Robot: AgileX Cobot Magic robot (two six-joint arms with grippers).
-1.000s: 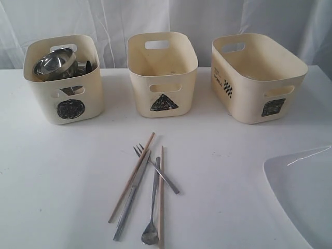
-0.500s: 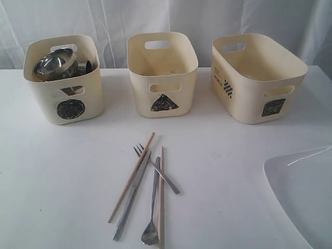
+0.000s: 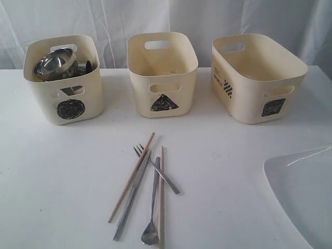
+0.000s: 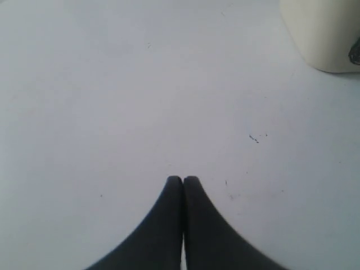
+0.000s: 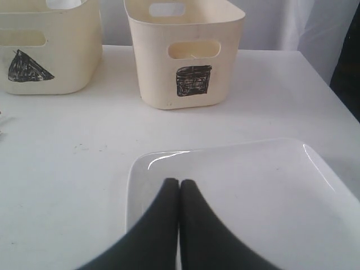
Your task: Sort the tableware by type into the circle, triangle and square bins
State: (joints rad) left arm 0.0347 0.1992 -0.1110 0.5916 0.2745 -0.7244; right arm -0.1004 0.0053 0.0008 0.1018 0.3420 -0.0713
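Note:
Three cream bins stand in a row at the back of the table. The circle bin [image 3: 63, 78] on the left holds a steel bowl [image 3: 53, 62] and other steel ware. The triangle bin [image 3: 162, 72] and the square bin [image 3: 257, 78] show nothing inside. Fork [image 3: 155, 169], knife [image 3: 132, 196], spoon [image 3: 152, 212] and two wooden chopsticks [image 3: 131, 178] lie crossed at the front centre. The white square plate [image 3: 303, 189] sits front right. No arm shows in the exterior view. My left gripper [image 4: 183, 179] is shut above bare table. My right gripper [image 5: 179, 181] is shut over the plate [image 5: 242, 185].
A white curtain hangs behind the bins. In the right wrist view the square bin [image 5: 185, 53] stands beyond the plate, the triangle bin [image 5: 48, 53] beside it. A corner of a bin [image 4: 323, 34] shows in the left wrist view.

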